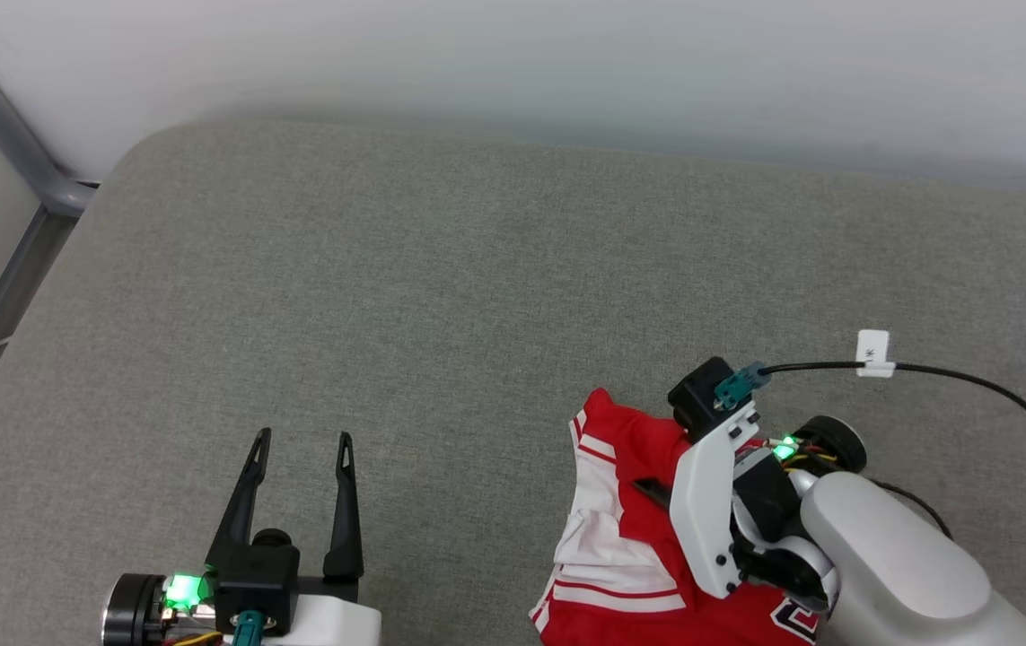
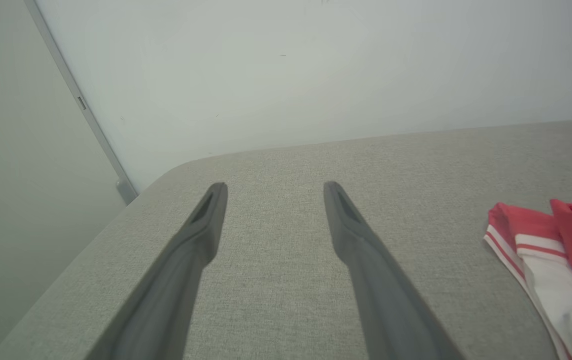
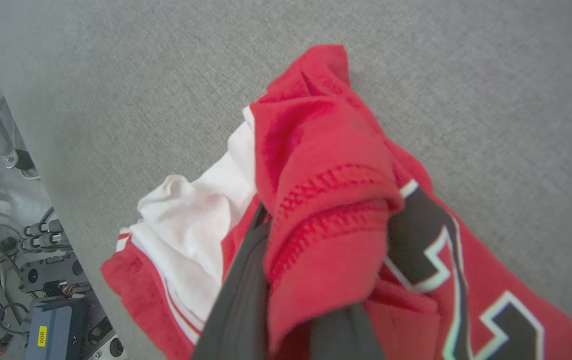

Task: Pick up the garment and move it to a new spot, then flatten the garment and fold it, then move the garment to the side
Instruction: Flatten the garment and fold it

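You have one garment (image 1: 620, 502) and two grippers. The garment, soft red cloth with white striped sleeves, lies crumpled at the near right of the grey woven pad (image 1: 477, 269) and is cut off by the head view's lower edge. The right gripper (image 1: 656, 492) is clamped on a red fold. One fingertip is buried, probably under cloth. The left gripper (image 1: 304, 438) stands wide apart and empty, well clear.

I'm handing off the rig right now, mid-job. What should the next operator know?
The left hand is open and empty, over the bare grey cushion.
The right hand is shut on a bunched fold of the red-and-white T-shirt.
The T-shirt lies crumpled at the cushion's near right edge.
Done: the grasp only.
Left: carry it to a new spot, flatten, fold, move it aside.
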Motion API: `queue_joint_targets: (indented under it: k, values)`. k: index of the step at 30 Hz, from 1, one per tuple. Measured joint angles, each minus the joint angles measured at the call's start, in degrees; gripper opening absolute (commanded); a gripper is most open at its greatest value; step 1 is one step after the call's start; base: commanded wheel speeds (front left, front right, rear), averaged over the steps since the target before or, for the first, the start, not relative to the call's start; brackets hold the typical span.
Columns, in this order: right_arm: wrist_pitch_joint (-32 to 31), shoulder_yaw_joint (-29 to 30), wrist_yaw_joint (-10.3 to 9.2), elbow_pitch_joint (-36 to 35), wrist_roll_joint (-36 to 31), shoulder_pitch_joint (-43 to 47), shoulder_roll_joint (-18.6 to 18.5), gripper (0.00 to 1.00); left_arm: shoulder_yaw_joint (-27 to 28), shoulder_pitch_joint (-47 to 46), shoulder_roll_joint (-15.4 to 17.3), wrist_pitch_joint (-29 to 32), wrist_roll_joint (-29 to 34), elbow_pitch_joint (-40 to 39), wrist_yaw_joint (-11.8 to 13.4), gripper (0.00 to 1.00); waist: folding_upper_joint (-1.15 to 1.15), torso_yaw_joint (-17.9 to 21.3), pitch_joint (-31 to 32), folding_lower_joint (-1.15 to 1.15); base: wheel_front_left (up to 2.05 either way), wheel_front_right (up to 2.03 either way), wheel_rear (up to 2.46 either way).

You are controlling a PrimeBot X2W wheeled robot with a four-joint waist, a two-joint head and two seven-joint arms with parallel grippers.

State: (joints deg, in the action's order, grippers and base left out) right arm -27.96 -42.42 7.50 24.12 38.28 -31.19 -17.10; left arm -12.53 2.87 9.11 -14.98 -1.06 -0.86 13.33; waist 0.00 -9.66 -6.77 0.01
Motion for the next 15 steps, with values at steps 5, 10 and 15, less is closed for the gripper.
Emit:
queue_joint_targets:
  k: [5, 10, 15]
  values:
    - [1.65, -3.71, 0.01, 7.24, -1.10, -0.52, 1.96, 0.00, 0.03, -1.03, -0.32, 0.00, 0.14, 0.34, -0.23, 1.00, 0.00, -0.67, -1.19, 0.00, 0.00, 0.00, 0.00]
    - [6.93, -5.65, 0.05, 9.73, -0.51, -1.20, 2.48, 0.00, 0.51, -1.05, -0.40, 0.00, 0.08, 0.79, -0.32, 1.00, 0.00, -0.20, -1.19, 0.00, 0.00, 0.00, 0.00]
    - [12.69, -5.83, 0.03, 8.20, 0.18, -1.53, 0.66, 1.00, 1.10, -0.79, -0.22, -0.01, -0.04, 1.30, -0.70, 1.00, 0.00, 0.92, 0.10, 0.00, 0.00, 0.00, 0.00]
